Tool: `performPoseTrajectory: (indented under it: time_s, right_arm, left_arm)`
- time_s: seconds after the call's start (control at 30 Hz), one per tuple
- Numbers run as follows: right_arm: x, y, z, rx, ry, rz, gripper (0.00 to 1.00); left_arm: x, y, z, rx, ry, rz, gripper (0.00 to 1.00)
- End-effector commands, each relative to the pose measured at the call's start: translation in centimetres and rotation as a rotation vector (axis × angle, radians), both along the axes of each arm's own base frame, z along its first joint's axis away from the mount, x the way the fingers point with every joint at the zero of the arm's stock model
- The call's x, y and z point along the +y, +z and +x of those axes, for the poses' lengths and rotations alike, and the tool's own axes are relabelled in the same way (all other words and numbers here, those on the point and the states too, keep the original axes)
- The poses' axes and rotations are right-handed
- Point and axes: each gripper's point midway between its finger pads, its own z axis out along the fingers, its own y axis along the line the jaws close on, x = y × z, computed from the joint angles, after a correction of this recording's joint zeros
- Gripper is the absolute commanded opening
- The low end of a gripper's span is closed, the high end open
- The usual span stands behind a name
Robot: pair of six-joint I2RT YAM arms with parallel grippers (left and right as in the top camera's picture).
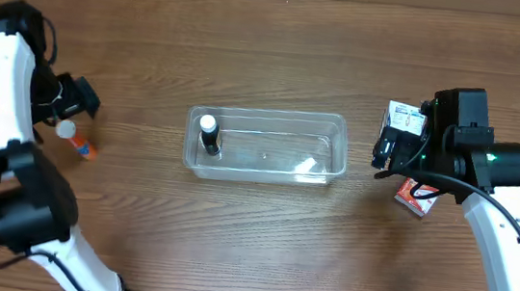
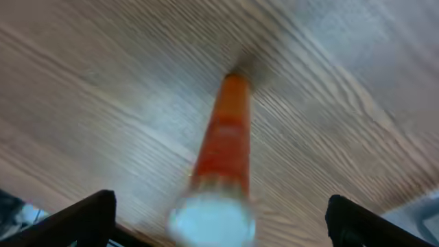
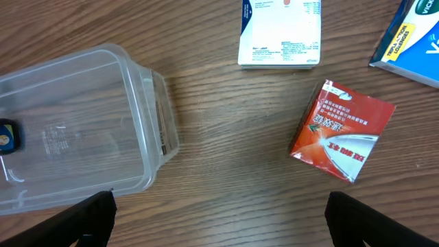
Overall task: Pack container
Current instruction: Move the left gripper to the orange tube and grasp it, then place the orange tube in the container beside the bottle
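The clear plastic container (image 1: 340, 125) lies mid-table with a small black bottle with a white cap (image 1: 209, 132) standing at its left end. My left gripper (image 1: 76, 102) is open over an orange tube with a white cap (image 1: 78, 142) standing on the table. In the left wrist view the tube (image 2: 223, 137) stands between the spread fingers (image 2: 219, 230), blurred. My right gripper (image 1: 390, 151) is open and empty just right of the container. In the right wrist view the container's end (image 3: 147, 103) is at the left and the fingers (image 3: 219, 219) are over bare wood.
A red box (image 1: 416, 195) and a white box (image 1: 404, 115) lie by the right gripper. In the right wrist view the red box (image 3: 341, 130), the white box (image 3: 280, 34) and a blue box (image 3: 411, 38) sit ahead and to the right.
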Motion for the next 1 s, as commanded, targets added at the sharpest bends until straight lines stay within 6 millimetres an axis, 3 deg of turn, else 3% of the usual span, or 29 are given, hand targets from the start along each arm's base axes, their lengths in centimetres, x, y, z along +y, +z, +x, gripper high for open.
performPoseTrajectory:
  time_s: [0.0,0.1,0.3,0.47,0.57,0.63,0.67,0.77,0.83,0.9,0.97]
  right_arm:
    - [-0.2,1.1,0.5,-0.034,-0.007,-0.002,1.0]
    - [-0.2,1.1,0.5,-0.033,-0.007,-0.002,1.0]
    - [-0.2,1.1,0.5,-0.034,-0.007,-0.002,1.0]
    - [-0.2,1.1,0.5,-0.034,-0.007,-0.002,1.0]
    - [-0.2,1.1,0.5,-0.034,-0.007,-0.002,1.0]
    - [-0.2,1.1,0.5,-0.034,-0.007,-0.002,1.0]
    - [-0.2,1.1,0.5,-0.034,-0.007,-0.002,1.0]
    - [-0.2,1.1,0.6,-0.034,-0.007,-0.002,1.0]
    - [-0.2,1.1,0.6,-0.034,-0.007,-0.002,1.0]
    - [-0.2,1.1,0.5,-0.034,-0.007,-0.002,1.0]
    - [-0.2,1.0,0.5,-0.03,-0.007,-0.003,1.0]
  left_arm:
    - [-0.5,-3.3,0.0,0.083,-0.021,-0.068,0.87]
    - [-0.5,-4.6,0.1,0.108,-0.036,-0.079,0.65]
    - [-0.5,-4.5,0.0,0.113,-0.037,-0.077,0.24]
    - [-0.9,-3.5,-0.4,0.11,-0.045,-0.076,0.08]
    - [-2.5,-0.1,0.3,0.015,-0.094,-0.039,0.07]
    - [-5.0,3.3,0.7,-0.086,-0.151,-0.035,0.08]
    - [-8.6,7.3,1.0,-0.225,-0.245,-0.028,0.08]
    - [-15.3,12.1,0.4,-0.396,-0.424,-0.034,0.08]
    - [-20.5,13.4,-0.5,-0.447,-0.537,-0.065,0.08]
    - [-25.1,12.8,-1.4,-0.428,-0.668,-0.071,0.08]
    - [-27.2,11.4,-1.5,-0.39,-0.712,-0.05,0.08]
